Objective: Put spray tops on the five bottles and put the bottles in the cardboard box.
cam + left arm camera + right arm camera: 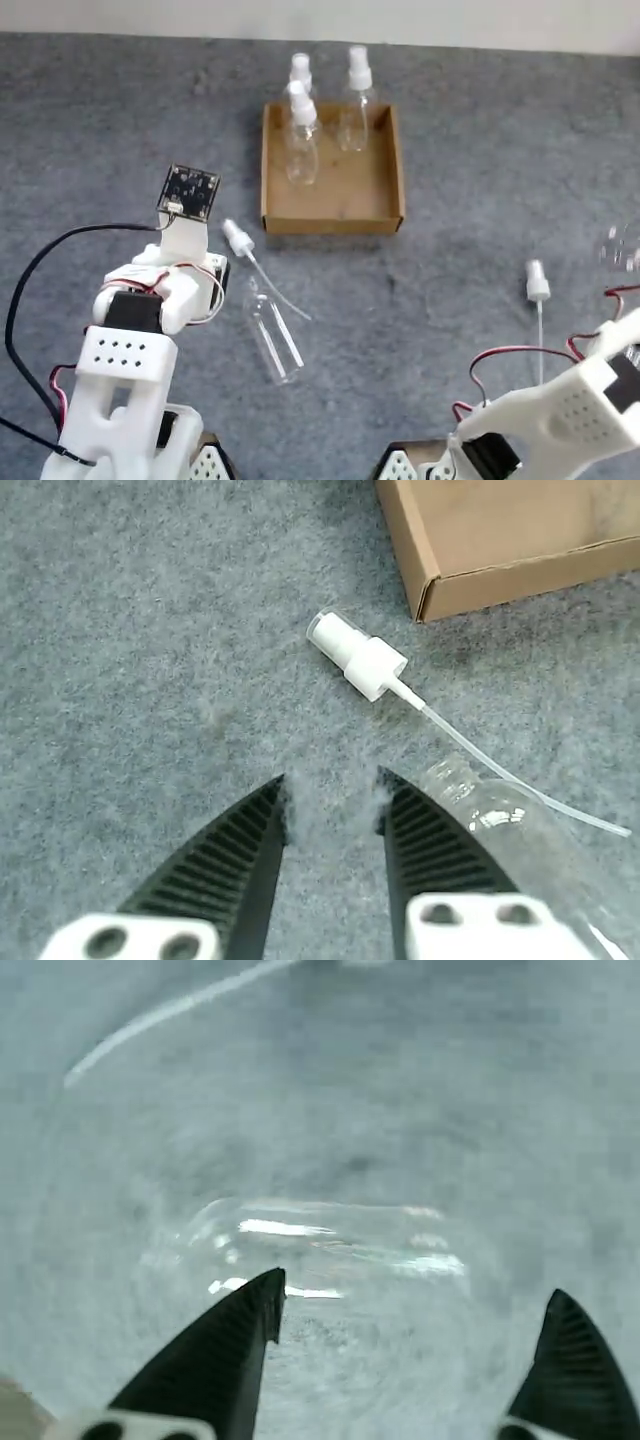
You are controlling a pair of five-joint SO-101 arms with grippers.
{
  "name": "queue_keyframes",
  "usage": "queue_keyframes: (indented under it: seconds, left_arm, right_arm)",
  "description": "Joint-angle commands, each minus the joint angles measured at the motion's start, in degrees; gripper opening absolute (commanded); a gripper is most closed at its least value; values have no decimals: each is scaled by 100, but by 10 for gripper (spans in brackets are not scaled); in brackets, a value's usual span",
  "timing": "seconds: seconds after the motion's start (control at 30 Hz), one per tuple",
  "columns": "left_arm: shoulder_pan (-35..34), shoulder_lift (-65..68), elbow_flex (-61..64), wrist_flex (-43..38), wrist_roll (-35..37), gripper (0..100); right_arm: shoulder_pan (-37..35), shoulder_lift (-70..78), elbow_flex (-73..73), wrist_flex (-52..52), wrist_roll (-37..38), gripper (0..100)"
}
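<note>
Plastic this thin looks light and slick: the capless bottle [272,338] lying beside the left hand [330,790] would likely roll or dent, so grip it mid-body; the spray top [365,662] just beyond those narrowly parted jaws wants holding by its white collar, not the whippy tube. The right hand [412,1295] gapes wide over a second lying bottle [330,1235]. Grey felt covers the table [120,110]; three capped bottles [302,140] stand in the cardboard box [268,170].
</note>
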Motion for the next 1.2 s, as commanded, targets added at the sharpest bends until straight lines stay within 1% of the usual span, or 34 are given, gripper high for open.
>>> queue_keyframes:
  seconds: [0.0,0.1,0.17,0.27,0.43,0.63,0.9,1.17]
  left_arm:
    - [-75,22,-31,-114,-9,95]
    - [-75,22,-31,-114,-9,95]
    - [-75,22,-31,-97,-9,95]
    - [-75,22,-31,-88,0,95]
    - [-84,22,-31,-88,0,95]
    - [-84,22,-31,-88,0,95]
    - [-84,22,-31,-88,0,95]
    - [-57,22,-31,-88,0,95]
  right_arm:
    - [242,-330,110,31,1635,322]
    - [382,-330,136,40,2637,321]
    - [382,-330,136,13,2857,321]
    - [347,-321,154,-277,2919,321]
    - [611,-321,180,-576,3701,321]
    - [681,66,180,-989,3692,321]
    - [585,418,224,-989,3675,321]
    - [505,435,919,-1051,3666,321]
